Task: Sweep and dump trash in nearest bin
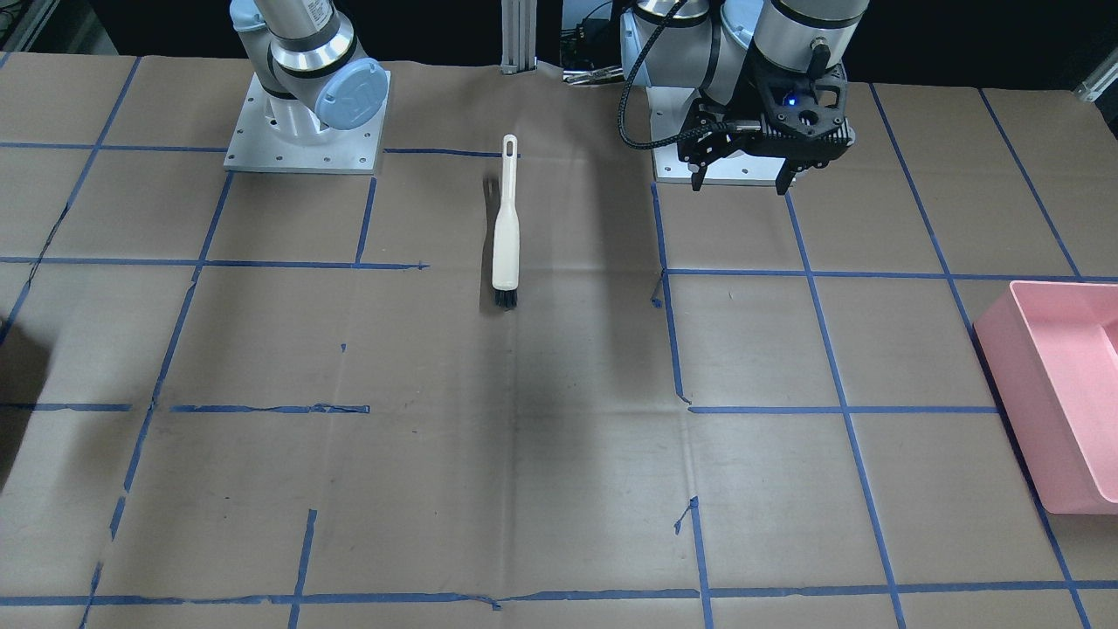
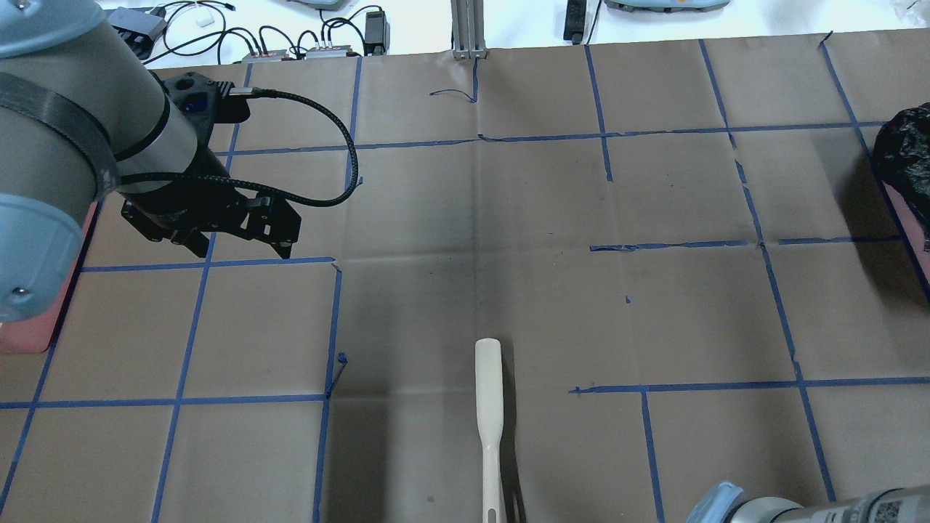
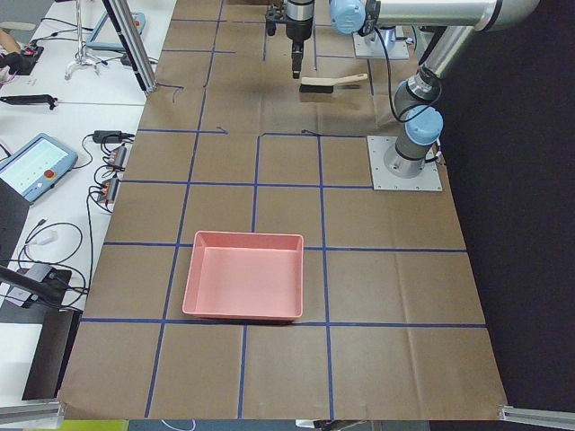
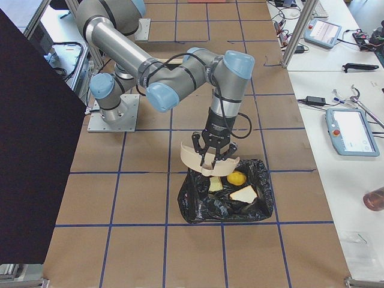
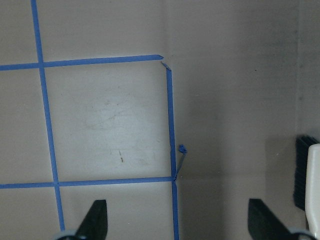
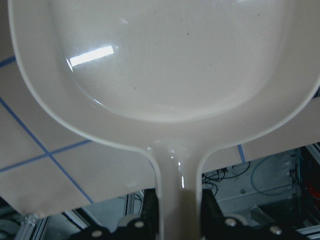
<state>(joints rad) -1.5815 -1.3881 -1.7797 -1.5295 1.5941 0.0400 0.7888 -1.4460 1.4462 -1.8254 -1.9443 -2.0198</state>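
The trash lies inside a bin lined with a black bag (image 4: 225, 201): a yellow lump (image 4: 236, 178) and two white bread pieces (image 4: 243, 194) (image 4: 215, 184). My right gripper (image 4: 211, 157) hangs just above that bin, shut on the handle of a cream dustpan (image 6: 165, 65), which is tilted over the bag. The cream brush (image 1: 505, 227) with black bristles lies flat on the table in front of the robot. My left gripper (image 1: 742, 175) hovers open and empty near its base, with the brush (image 5: 307, 175) at the right edge of its wrist view.
A pink bin (image 1: 1057, 384) stands at the table end on my left and looks empty in the exterior left view (image 3: 244, 274). The black bag (image 2: 904, 152) shows at the right edge of the overhead view. Brown paper with blue tape lines (image 2: 465, 142) covers the table.
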